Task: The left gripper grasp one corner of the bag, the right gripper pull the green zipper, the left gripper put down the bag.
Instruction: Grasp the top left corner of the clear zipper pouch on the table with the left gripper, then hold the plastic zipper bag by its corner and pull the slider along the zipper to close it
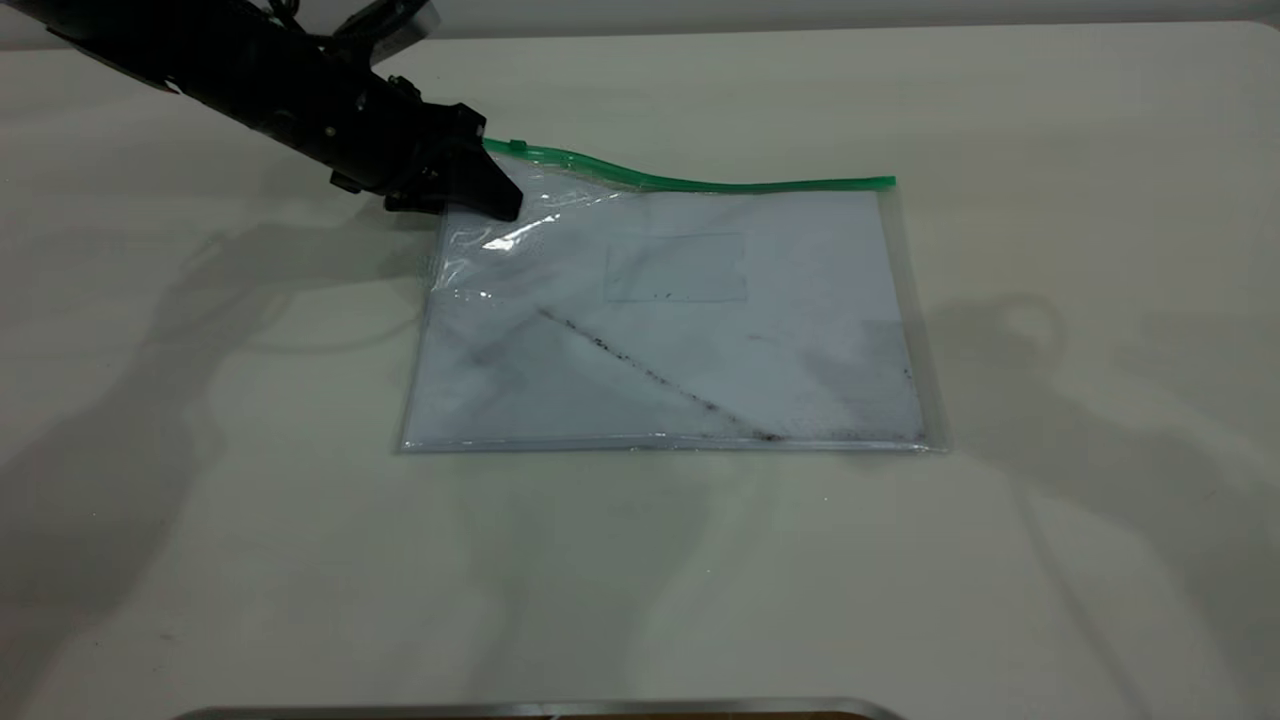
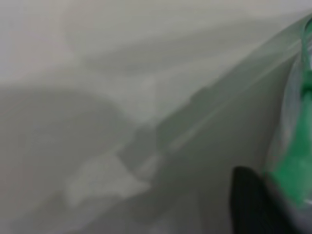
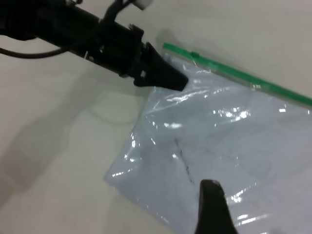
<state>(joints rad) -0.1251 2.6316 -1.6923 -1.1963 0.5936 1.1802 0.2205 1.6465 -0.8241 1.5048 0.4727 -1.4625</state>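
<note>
The clear bag (image 1: 680,330) with white paper inside lies on the table. Its far-left corner (image 1: 492,147) is raised off the surface. My left gripper (image 1: 492,198) is closing on the bag at that corner; it also shows in the right wrist view (image 3: 171,79). The green zipper (image 1: 700,184) runs along the bag's far edge, with its slider tab (image 1: 517,146) close to that corner. In the left wrist view one black finger (image 2: 246,200) sits against the green strip (image 2: 292,165). My right gripper is out of the exterior view; one of its fingers (image 3: 212,204) hovers above the bag (image 3: 229,141), and it appears open and empty.
The pale table (image 1: 1000,100) stretches around the bag on all sides. A metallic edge (image 1: 540,708) lies along the near border. The arms cast shadows on the table at left and right.
</note>
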